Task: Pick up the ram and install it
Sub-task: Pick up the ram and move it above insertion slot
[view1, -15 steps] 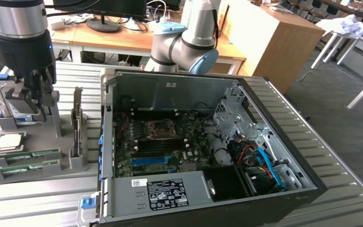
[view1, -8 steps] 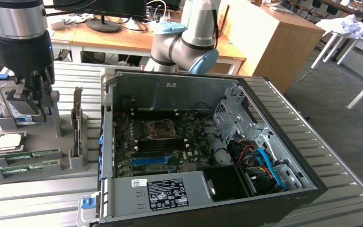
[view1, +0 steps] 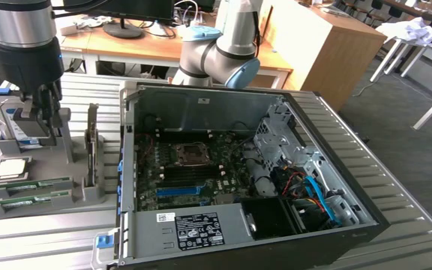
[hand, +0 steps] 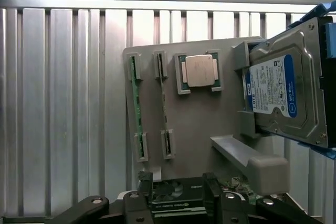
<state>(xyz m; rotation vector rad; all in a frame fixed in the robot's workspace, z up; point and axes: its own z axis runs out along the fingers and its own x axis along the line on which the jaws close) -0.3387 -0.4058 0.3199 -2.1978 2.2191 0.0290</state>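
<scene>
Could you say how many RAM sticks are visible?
2. The first RAM stick and second RAM stick lie side by side in the grey tray; others may be hidden.

Hard drive (hand: 283,98) cropped at the wrist view's edge, partly behind the gripper (view1: 42,126) in the exterior view.

"WD Blue" printed on hard drive (hand: 283,85) label, wrist view

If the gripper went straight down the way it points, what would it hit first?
Probably the graphics card in the grey holder; it sits between the fingers of the open gripper, though depth is unclear.
</scene>
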